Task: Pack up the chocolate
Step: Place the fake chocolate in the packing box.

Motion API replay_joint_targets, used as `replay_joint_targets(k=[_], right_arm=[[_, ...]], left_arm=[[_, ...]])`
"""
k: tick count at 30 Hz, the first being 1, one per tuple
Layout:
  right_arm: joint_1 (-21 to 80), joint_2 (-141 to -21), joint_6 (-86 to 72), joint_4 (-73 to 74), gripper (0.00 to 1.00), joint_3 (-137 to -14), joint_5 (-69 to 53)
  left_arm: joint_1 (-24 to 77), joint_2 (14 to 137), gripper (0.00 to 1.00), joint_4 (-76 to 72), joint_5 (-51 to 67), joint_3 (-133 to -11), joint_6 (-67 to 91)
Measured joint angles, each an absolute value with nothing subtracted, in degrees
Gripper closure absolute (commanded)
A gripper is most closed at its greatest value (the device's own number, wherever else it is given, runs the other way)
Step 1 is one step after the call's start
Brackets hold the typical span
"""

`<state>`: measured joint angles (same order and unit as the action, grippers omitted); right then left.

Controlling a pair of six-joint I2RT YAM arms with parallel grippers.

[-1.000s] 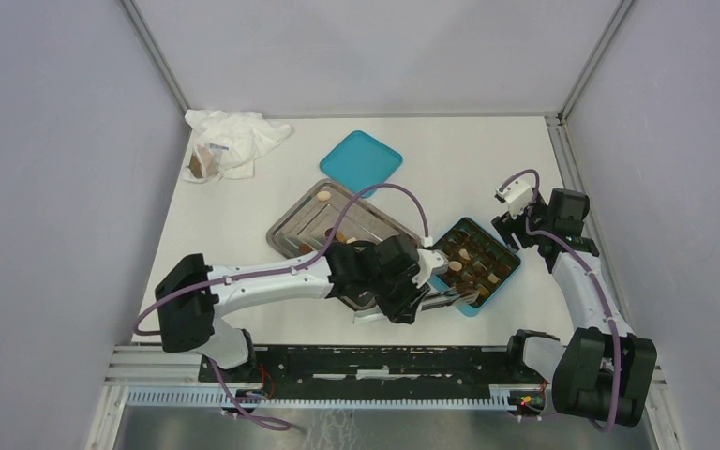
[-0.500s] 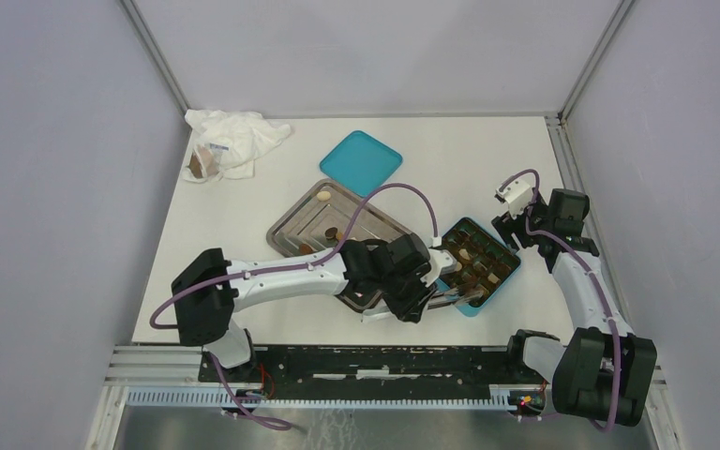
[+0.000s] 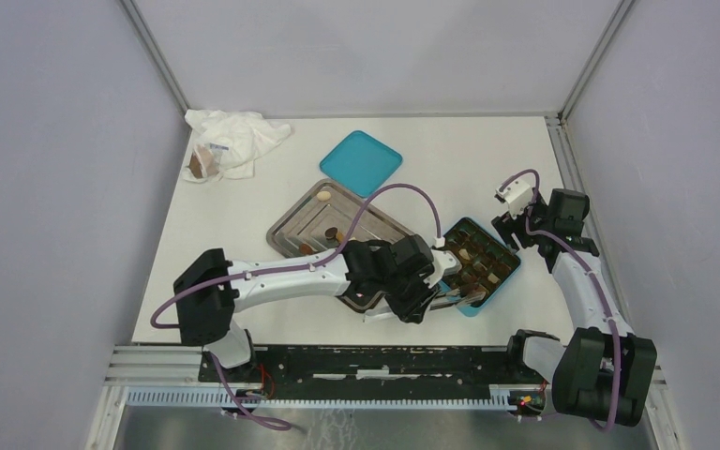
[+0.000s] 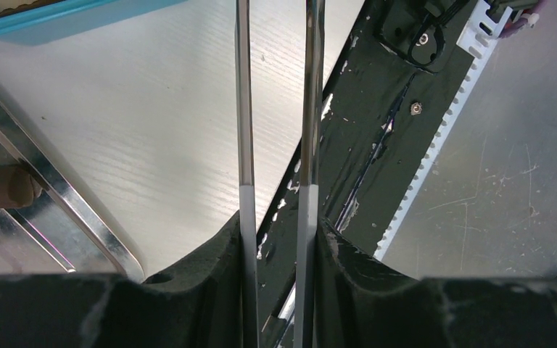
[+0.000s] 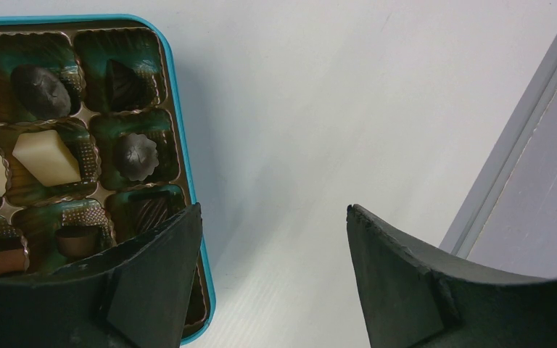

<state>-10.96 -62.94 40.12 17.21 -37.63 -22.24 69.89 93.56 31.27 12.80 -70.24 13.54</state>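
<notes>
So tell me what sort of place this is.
Probably a robotics lab work cell: plain grey wall panels in a metal frame, two robot arms bolted to a slotted rail, and a white table holding a teal chocolate box.

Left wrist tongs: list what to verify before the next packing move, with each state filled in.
1. Grip on the tongs: ok, the left gripper clamps both blades.
2. Piece between the tong tips: cannot tell, the tips leave the wrist view.
3. More chocolate to fetch: ok, a brown piece lies on the tray by its rim.
4. Open box: ok, its lid lies apart beyond the tray.
5. Clear path: ok, the right gripper is open, empty, beside the box.
</notes>
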Motion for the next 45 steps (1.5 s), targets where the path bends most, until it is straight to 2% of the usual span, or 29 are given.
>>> replay_joint_targets(k=[13,21,27,33,40,45], right_arm=[[-11.00,-63.07,40.14,17.23,0.21,-37.63,-22.46],[-11.00,-63.20,40.14,17.26,0.21,-37.63,-22.52],[-11.00,-63.20,40.14,17.26,0.21,-37.63,-23.07],[-11.00,-63.20,40.14,17.28,0.21,-37.63,-23.51],[-11.00,-63.16,40.16,17.52,0.21,-37.63,-23.99],[-11.00,-63.16,40.27,17.69,0.21,-37.63,-24.40]], left_arm=[[69.89,94.45,0.57,31.38,12.05,-70.46,13.52],[69.82,93.95,0.69,30.44,9.78,-70.02,13.54],[67.79,87.46,0.71,27.46,7.99,-65.89,13.61],[62.24,78.63,0.71,25.74,4.36,-61.67,13.82],[48.86,69.67,0.71,26.85,-3.73,-56.47,14.52],[40.66,68.36,0.71,30.30,-11.46,-55.31,14.52]])
